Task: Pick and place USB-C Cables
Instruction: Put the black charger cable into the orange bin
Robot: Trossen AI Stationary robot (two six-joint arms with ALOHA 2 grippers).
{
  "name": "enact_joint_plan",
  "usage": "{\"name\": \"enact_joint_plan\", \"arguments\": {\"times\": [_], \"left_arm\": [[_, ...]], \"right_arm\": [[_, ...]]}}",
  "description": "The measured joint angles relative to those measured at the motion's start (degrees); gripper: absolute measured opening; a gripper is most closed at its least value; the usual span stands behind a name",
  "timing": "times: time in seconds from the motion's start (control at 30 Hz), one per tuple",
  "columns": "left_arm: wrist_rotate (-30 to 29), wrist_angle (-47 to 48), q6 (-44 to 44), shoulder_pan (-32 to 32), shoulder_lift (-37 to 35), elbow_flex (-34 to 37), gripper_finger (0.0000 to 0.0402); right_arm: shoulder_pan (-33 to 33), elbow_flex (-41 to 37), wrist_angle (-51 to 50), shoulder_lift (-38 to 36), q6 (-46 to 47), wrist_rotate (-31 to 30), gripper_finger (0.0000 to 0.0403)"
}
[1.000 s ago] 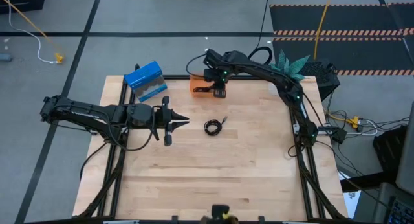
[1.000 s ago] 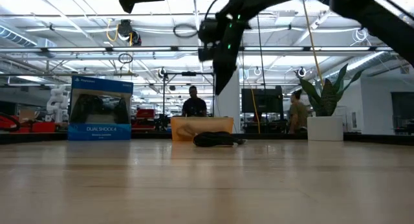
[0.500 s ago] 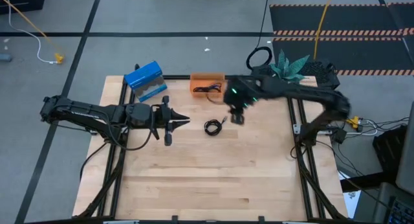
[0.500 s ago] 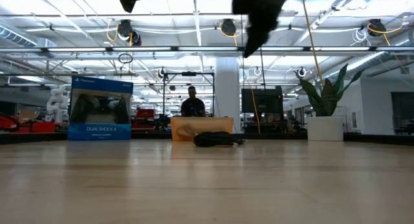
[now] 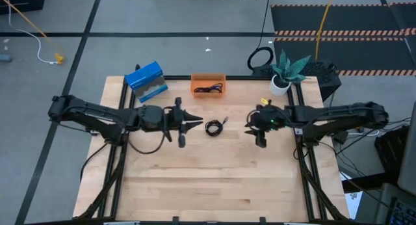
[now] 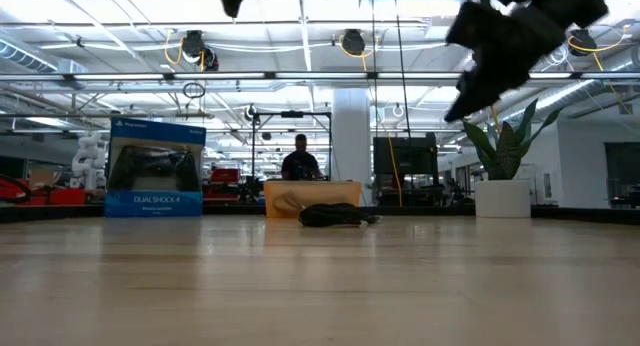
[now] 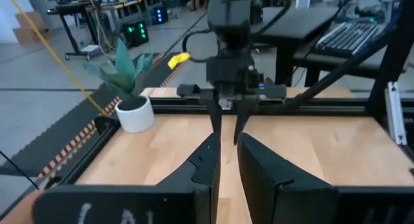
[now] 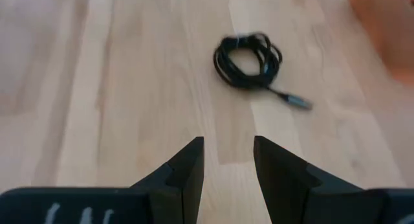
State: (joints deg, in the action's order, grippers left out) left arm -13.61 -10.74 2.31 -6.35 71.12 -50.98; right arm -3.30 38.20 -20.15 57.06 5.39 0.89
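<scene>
The black, tightly coiled USB-C cable (image 5: 213, 127) lies on the pale wooden tabletop (image 5: 214, 173) between both arms, the right tool (image 5: 248, 129) facing it, fingers apart and empty, drawing back to the right from the bin.

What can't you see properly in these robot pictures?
- Cable in the orange bin, high view: too small to tell its colour or how many.
- Coiled black cable, left wrist view: hidden below the left end effector.
- Left end effector, low view: cut off by the top edge.
- Right end effector, low view: blurred silhouette.
</scene>
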Motion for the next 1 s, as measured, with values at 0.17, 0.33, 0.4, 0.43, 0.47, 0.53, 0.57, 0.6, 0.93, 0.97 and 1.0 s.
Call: {"name": "enact_joint_plan", "arguments": {"times": [0.17, 0.33, 0.4, 0.43, 0.47, 0.53, 0.57, 0.6, 0.93, 0.97, 1.0], "left_arm": [[0.0, 2.5, 0.2, 0.4, 7.9, -5.0, 0.0058], [0.0, 9.0, 0.4, 1.9, 14.5, -10.3, 0.0058], [0.0, 11.9, 0.3, 2.5, 16.5, -12.1, 0.0058], [0.0, 12.7, 0.2, 2.8, 17.5, -13.1, 0.0058], [0.0, 13.6, 0.0, 3.1, 18.4, -14.0, 0.0058], [0.0, 16.7, -0.7, 3.3, 20.0, -15.6, 0.0058], [0.0, 18.1, -1.0, 3.4, 20.8, -16.4, 0.0058], [0.0, 19.3, -1.1, 3.4, 21.5, -16.9, 0.0058], [0.0, 24.6, -2.8, 3.3, 23.9, -19.0, 0.0088], [0.0, 25.2, -2.5, 3.3, 23.9, -19.0, 0.0099], [0.0, 25.3, -2.4, 3.3, 23.9, -18.9, 0.0110]], "right_arm": [[0.0, -8.1, 4.5, -2.8, 1.0, -1.0, 0.0128], [0.0, -11.9, 6.0, -3.2, 1.0, -0.9, 0.0128], [0.0, -12.6, 6.7, -3.2, 0.4, -0.9, 0.0128], [0.0, -12.8, 7.1, -3.2, 0.2, -1.0, 0.0128], [0.0, -12.9, 7.3, -3.2, 0.0, -1.0, 0.0128], [0.0, -12.9, 7.7, -3.2, -0.4, -0.9, 0.0128], [0.0, -12.9, 8.0, -3.2, -0.6, -0.9, 0.0128], [0.0, -12.9, 8.5, -3.2, -0.8, -0.9, 0.0128], [0.0, -12.9, 9.2, -3.2, -3.1, -0.9, 0.0128], [0.0, -12.9, 9.2, -3.2, -3.1, -0.9, 0.0128], [0.0, -12.9, 9.2, -3.2, -3.1, -0.9, 0.0128]]}}
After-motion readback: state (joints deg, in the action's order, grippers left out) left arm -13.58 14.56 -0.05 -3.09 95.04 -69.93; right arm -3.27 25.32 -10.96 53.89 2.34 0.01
